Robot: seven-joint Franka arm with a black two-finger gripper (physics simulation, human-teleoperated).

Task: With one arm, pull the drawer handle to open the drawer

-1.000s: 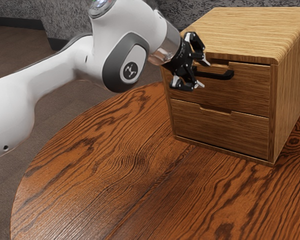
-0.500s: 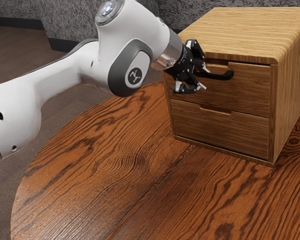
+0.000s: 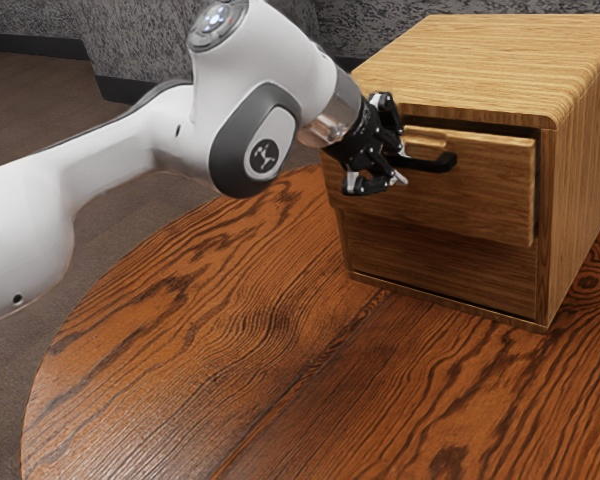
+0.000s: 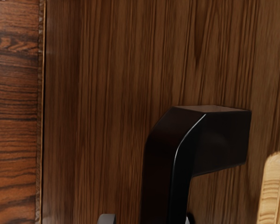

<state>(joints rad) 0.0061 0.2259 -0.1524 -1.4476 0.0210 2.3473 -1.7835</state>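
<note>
A wooden cabinet [image 3: 500, 60] stands on the table at the exterior view's right, with two drawers in its front. The top drawer [image 3: 480, 185] sticks out a little from the cabinet face and casts a shadow on the lower drawer [image 3: 450, 260]. Its black bar handle [image 3: 432, 161] runs across the drawer front. My black gripper [image 3: 388, 150] is open around the handle's end nearest the arm. In the wrist view the black handle [image 4: 186, 158] rises close under my hand against the drawer front [image 4: 112, 93].
The round dark wooden table [image 3: 260, 340] spreads out in front of the cabinet. My white arm [image 3: 130, 170] comes in from the exterior view's left above the table. Grey floor [image 3: 40, 110] lies beyond the table's edge.
The top drawer has slid out from flush to partly open. My gripper has pulled back toward the exterior view's left with the handle in it.
</note>
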